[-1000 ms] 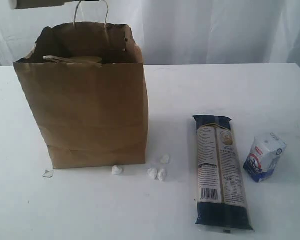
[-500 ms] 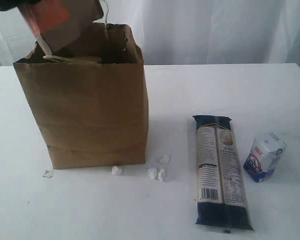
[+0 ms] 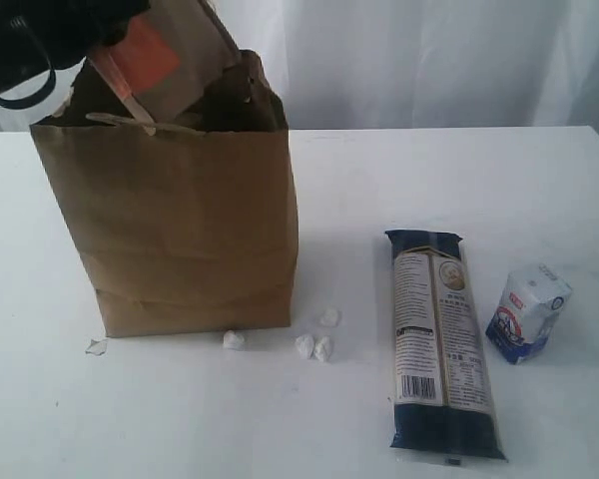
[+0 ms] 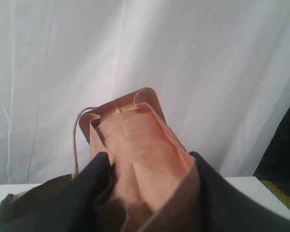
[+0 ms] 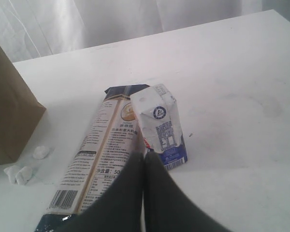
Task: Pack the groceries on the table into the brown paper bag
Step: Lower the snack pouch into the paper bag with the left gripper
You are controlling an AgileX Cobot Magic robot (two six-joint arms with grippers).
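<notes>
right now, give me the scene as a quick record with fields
bag: upright on the table, mouth open
left gripper: shut on the pouch
pouch: tilted at the bag's mouth, not yet dropped in
right gripper: shut, empty, short of the packet and carton
packet: flat on the table, right of the bag
carton: standing beside the packet, on its side away from the bag
crumbs: on the table by the bag's base
left to pack: packet, carton

1. Left gripper (image 4: pixel 150 193), high at the exterior view's upper left, jaws clamped on either side of the brown-red pouch (image 4: pixel 145 145).
2. Right gripper (image 5: pixel 144 191), jaws pressed together, nothing between them, tilted downward.
</notes>
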